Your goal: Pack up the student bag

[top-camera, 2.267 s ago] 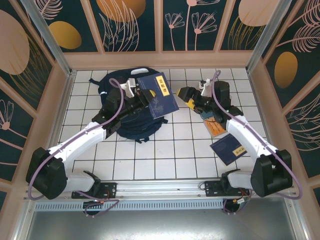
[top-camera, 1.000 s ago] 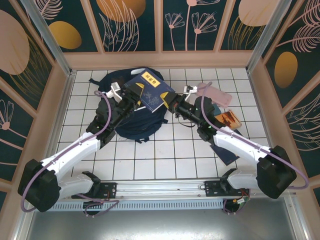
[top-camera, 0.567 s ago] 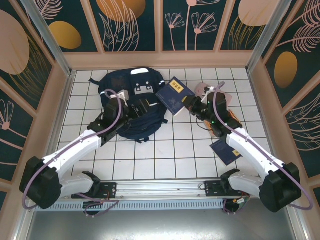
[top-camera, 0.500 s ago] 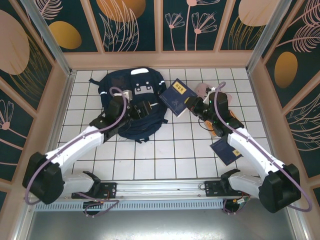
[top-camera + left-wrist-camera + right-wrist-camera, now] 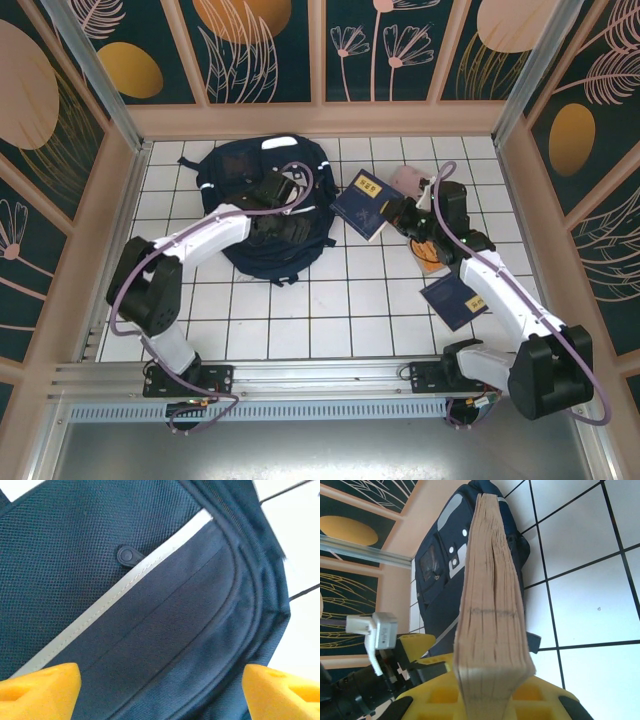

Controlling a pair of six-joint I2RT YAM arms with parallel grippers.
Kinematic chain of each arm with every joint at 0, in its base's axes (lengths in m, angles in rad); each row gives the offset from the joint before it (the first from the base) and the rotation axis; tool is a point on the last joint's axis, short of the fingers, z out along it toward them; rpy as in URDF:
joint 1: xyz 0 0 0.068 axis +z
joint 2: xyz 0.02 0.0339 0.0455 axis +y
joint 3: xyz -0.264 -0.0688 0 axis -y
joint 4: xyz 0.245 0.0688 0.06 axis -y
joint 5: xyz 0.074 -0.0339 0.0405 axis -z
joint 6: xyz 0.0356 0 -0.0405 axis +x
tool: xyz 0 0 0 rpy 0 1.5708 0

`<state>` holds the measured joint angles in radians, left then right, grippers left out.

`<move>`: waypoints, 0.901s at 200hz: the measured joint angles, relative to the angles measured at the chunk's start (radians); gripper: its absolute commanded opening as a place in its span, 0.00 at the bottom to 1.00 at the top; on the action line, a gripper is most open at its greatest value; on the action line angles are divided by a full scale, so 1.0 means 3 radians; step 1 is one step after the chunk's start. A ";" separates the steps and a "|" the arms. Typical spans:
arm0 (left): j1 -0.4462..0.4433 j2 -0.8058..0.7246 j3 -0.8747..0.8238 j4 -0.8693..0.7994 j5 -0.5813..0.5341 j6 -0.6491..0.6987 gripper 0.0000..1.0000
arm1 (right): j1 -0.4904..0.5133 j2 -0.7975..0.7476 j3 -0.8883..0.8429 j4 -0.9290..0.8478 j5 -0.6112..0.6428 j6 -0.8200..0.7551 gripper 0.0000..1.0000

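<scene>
Looking down from the top camera, you had the student bag (image 5: 238,165) lying flat at 11 o'clock on the tiled table (image 5: 330,320). Your left arm (image 5: 205,230) was folded sharply at the elbow and reached toward 2 o'clock, its wrist low over the bag's front. Your right arm (image 5: 500,295) stretched toward 11 o'clock. The right gripper (image 5: 398,212) was clamped on a blue book (image 5: 362,197) just off the bag's 3 o'clock side, with a pink pencil case (image 5: 408,178) close behind. A second blue book (image 5: 452,298) lay at 4 o'clock.

From the left wrist, the left gripper (image 5: 160,687) was spread wide, its yellow fingertips (image 5: 40,682) at the lower corners over navy fabric and a white stripe (image 5: 125,585).

From the right wrist, the book's page edge stood upright, pinched at its base by the yellow jaws, with the bag beyond at 11 o'clock.
</scene>
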<state>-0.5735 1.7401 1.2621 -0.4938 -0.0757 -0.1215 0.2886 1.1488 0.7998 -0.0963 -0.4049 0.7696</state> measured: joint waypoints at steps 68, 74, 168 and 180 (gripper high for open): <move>-0.0004 0.0310 0.0184 -0.0364 -0.0476 0.0795 0.64 | -0.0010 0.0028 0.0000 -0.0027 -0.0041 0.0001 0.05; -0.0004 0.0359 0.0209 -0.0385 -0.0479 0.0834 0.64 | -0.0010 0.0032 0.0000 -0.0024 -0.0041 0.0010 0.05; -0.0024 0.0543 0.0406 -0.0436 -0.0567 0.1141 0.16 | 0.0055 0.0029 -0.0001 -0.0017 0.0045 0.0175 0.05; -0.0024 0.0535 0.0430 -0.0432 -0.0586 0.1142 0.11 | 0.0078 0.0019 -0.0011 -0.0014 0.0064 0.0186 0.05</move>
<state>-0.5808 1.9007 1.3911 -0.6235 -0.2516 0.2211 0.3119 1.1545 0.7963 -0.1005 -0.3859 0.8253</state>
